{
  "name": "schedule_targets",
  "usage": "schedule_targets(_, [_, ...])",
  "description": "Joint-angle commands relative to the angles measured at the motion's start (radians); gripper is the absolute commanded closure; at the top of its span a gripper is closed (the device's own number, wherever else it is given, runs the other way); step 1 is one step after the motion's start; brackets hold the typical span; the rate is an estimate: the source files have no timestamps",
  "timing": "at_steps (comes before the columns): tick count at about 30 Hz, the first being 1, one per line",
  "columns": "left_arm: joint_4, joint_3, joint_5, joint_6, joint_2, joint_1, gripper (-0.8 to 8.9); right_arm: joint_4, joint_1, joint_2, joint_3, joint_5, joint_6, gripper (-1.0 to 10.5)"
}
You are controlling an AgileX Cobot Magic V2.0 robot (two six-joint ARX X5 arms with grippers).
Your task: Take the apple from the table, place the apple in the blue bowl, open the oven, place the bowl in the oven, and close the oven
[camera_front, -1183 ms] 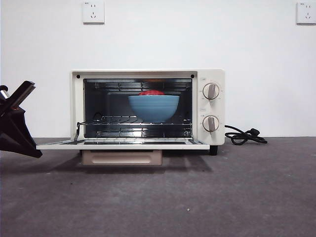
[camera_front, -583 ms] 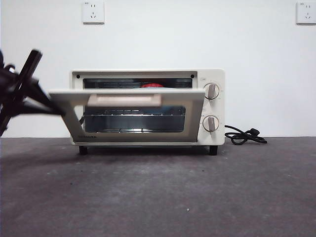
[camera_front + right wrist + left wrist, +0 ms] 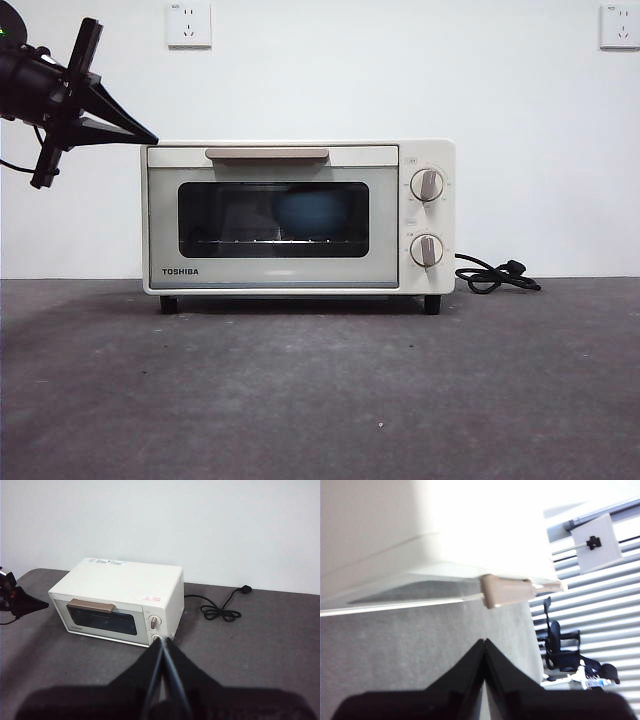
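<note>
Front view: my left claw (image 3: 150, 138), closed and empty, hovers at the upper corner of the oven (image 3: 298, 217), whose door is shut. Beyond it, behind the glass, sits the blue bowl (image 3: 312, 213). My right claw (image 3: 164, 642), closed, hangs back above the worktop (image 3: 320, 390).

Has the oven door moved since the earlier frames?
Yes. The oven door has swung up from lying flat to shut against the oven, with the blue bowl behind its glass.

Two white wall sockets are mounted high on the white wall (image 3: 320, 90): the first wall socket (image 3: 189, 24) toward the left, the second wall socket (image 3: 620, 26) at the right edge. A black office chair (image 3: 559, 647) stands before horizontal window blinds (image 3: 615, 605).
</note>
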Motion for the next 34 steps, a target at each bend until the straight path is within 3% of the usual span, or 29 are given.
schedule_targets(1, [-0.031, -0.002, -0.003, 0.028, -0.047, -0.010, 8.21, -0.024, 0.000, -0.003, -0.005, -0.003, -0.010, 9.5])
schedule_targets(6, [-0.151, -0.002, -0.050, 0.162, -0.208, -0.020, 8.20, -0.024, 0.000, -0.003, -0.005, 0.001, -0.013, 9.5])
schedule_targets(11, [-0.269, -0.002, -0.320, 0.305, -0.465, -0.048, 8.18, -0.024, 0.000, -0.002, -0.005, 0.006, -0.015, 9.5])
schedule_targets(15, [-0.286, -0.002, -0.473, 0.325, -0.655, -0.073, 8.17, -0.024, 0.000, -0.002, -0.005, 0.013, -0.014, 9.5])
schedule_targets(23, [-0.286, 0.000, -0.476, 0.323, -0.904, -0.078, 8.17, -0.024, 0.000, 0.006, -0.005, 0.013, -0.014, 9.5])
schedule_targets(34, [-0.289, 0.000, -0.478, 0.323, -0.964, -0.078, 8.17, -0.024, 0.000, 0.026, -0.005, 0.016, -0.014, 9.5])
